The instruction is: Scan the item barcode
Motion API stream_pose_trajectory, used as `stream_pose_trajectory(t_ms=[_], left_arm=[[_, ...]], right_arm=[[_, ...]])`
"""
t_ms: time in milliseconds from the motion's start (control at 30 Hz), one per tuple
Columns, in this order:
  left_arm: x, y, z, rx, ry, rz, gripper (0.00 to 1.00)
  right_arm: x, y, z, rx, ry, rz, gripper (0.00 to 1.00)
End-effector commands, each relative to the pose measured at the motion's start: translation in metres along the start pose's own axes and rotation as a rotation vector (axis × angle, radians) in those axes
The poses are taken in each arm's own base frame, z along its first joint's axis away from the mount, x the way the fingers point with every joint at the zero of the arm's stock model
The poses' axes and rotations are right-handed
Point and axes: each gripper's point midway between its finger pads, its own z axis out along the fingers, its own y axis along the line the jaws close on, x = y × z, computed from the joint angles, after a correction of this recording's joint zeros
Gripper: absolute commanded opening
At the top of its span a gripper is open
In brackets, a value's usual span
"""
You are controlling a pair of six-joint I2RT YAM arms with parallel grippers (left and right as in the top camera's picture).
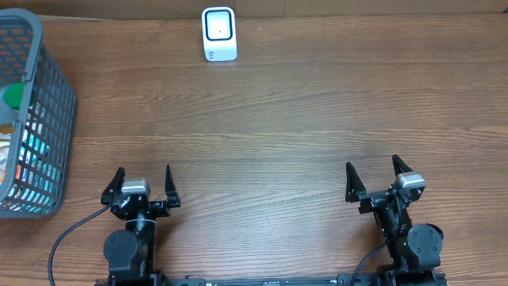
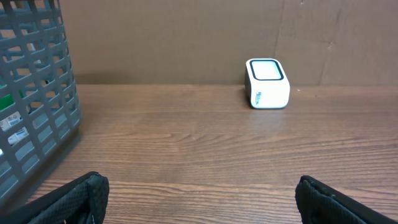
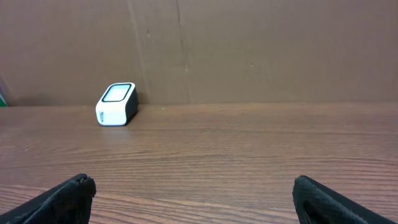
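Since both hands are wide and empty, left hand [image 1: 144, 171] lower left of the overhead frame and right hand [image 1: 372, 163] lower right, no item is picked yet. Candidate items [image 1: 32, 155] sit inside the grey basket [image 1: 62, 111] at the left edge. The scanner [image 1: 219, 33] stands upper centre on the counter [image 1: 278, 119], well apart from both hands.

Risks, my read:
- Wide jaws clip the basket rim or mesh going in, so the basket drags or tips. It looks light.
- Items are packed close, so a grasp may take two, or pinch a corner and slip.
- Barcode side can't be told from here. The item may reach the scanner window facing the wrong way, giving no read.
- Right hand is far from the basket, so left is the sensible pick. Crossing over risks arm contact.

Views:
- Overhead alone looks into the basket: a green top [image 1: 13, 95] above the packed items.
- Left wrist sees the basket wall side-on, contents only through mesh, plus the scanner's angled window right of centre.
- Right wrist has no basket at all. Scanner sits upper left, seen from its other side, against brown board [image 3: 249, 50].
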Motion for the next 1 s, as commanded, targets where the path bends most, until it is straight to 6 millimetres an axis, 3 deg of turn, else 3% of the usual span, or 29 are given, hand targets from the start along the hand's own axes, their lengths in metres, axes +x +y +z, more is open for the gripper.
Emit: stream_pose_trajectory(t_ms=[0,867,967], left_arm=[[-0.0008,-0.0038,-0.0005,0.019,-0.008,-0.009,1.00],[-0.0008,-0.0037,-0.0005,0.018,-0.008,-0.010,1.00],[-0.0063,-0.0052,-0.0006,0.029,-0.028,-0.143,1.00]], right_arm=[[0.0016,-0.0016,-0.0001,0.004,-0.005,0.006,1.00],[0.0017,-0.0016,-0.0001,0.005,-0.005,0.006,1.00],[0.0017,-0.0016,-0.0001,0.005,-0.005,0.006,1.00]])
